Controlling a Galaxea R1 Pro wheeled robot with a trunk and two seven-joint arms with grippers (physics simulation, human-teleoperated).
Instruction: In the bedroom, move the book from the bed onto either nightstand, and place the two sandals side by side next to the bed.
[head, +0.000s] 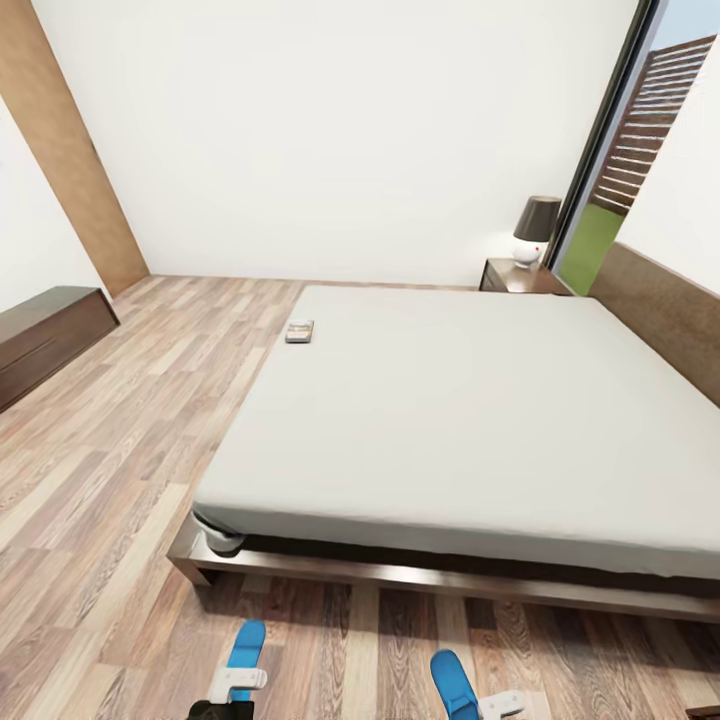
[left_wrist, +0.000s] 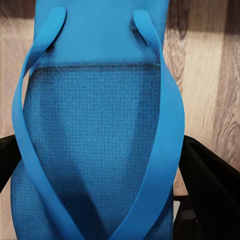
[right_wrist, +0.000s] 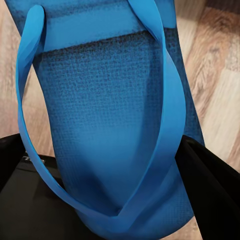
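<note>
Gripping one sandal each, the left gripper (head: 238, 682) holds the left sandal (head: 245, 645), the right gripper (head: 500, 704) the right sandal (head: 455, 682). Both look light and floppy, so a hold across the sole seems safest.

Wood-grain plank flooring (head: 120, 470) is being shown with a mild sheen, in mixed brown and pale tones. The bed (head: 470, 420) mattress is being rendered as plain, matt, light grey-white cloth, smooth; its frame is being seen as dark brown wood with a slight gloss along the front rail. The left sandal (left_wrist: 100, 150) is being shown as bright blue, with a fine dimpled sole texture and smooth, rubbery-looking straps; the right sandal (right_wrist: 110, 125) is being given the same finish. The nightstand (head: 505, 276) is being seen as dark glossy wood, the long cabinet (head: 45, 335) as dark wood too. The book (head: 299, 331) cover finish is too small to be told.
</note>
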